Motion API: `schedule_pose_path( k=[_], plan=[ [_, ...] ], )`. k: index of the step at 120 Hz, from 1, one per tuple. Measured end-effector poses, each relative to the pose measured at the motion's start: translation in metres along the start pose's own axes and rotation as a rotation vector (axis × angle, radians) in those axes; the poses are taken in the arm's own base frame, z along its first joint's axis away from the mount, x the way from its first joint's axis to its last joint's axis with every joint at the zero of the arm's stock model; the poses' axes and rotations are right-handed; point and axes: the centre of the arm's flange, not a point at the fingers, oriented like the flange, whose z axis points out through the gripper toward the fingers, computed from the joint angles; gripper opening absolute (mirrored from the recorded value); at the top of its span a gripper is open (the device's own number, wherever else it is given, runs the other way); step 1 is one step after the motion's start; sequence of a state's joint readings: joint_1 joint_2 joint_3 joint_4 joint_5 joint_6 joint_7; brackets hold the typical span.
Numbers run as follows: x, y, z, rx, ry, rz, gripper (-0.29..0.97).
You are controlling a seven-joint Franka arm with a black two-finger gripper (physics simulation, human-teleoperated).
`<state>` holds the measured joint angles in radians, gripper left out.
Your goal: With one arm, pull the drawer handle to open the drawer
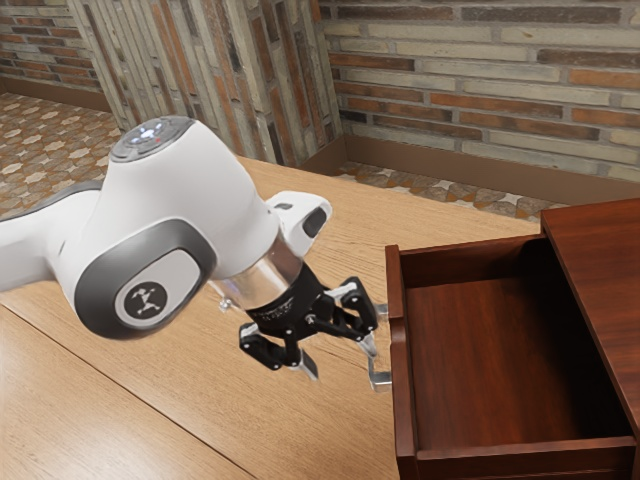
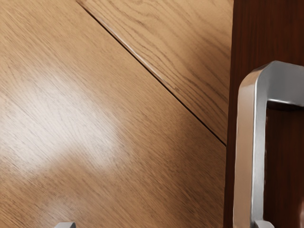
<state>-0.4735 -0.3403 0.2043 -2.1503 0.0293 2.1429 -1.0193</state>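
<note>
A black two-finger gripper [image 1: 340, 357] hangs low over a light wooden table [image 1: 150, 420], its fingers spread wide and clamping nothing. One fingertip sits just beside the silver metal bar handle [image 2: 249, 152] on the dark reddish wooden drawer [image 1: 500, 350]. The drawer stands pulled well out of its cabinet [image 1: 600, 260]. A brick wall [image 1: 480, 90] lies beyond.
</note>
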Motion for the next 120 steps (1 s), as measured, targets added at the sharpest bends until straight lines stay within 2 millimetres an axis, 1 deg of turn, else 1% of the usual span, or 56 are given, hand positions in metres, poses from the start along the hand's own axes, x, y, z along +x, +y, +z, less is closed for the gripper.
schedule_pose_path(
  k=[8,14,18,24,29,32,34,36,39,42,48,58,65,83,103,120],
  plan=[
    [0.001,0.004,-0.012,-0.020,0.011,0.005,0.39],
    [0.003,0.012,-0.030,-0.042,0.024,0.007,0.39],
    [0.003,0.023,-0.053,-0.066,0.034,0.009,0.40],
    [0.004,0.036,-0.089,-0.097,0.040,-0.011,0.46],
    [0.005,0.046,-0.128,-0.126,0.037,-0.049,0.50],
    [0.005,0.052,-0.157,-0.146,0.036,-0.075,0.52],
    [0.006,0.053,-0.174,-0.152,0.033,-0.094,0.53],
    [0.008,0.050,-0.186,-0.146,0.026,-0.117,0.54],
    [0.017,0.041,-0.194,-0.123,0.009,-0.164,0.56],
    [0.026,0.031,-0.199,-0.096,-0.007,-0.210,0.57],
    [0.032,0.018,-0.199,-0.036,-0.040,-0.273,0.59],
    [0.029,0.005,-0.181,0.076,-0.093,-0.344,0.62],
    [0.027,-0.001,-0.173,0.141,-0.087,-0.381,0.64],
    [0.026,-0.011,-0.159,0.260,-0.039,-0.451,0.66],
    [0.024,-0.019,-0.141,0.336,-0.029,-0.517,0.67],
    [0.024,-0.022,-0.137,0.354,-0.020,-0.560,0.67]
  ],
)
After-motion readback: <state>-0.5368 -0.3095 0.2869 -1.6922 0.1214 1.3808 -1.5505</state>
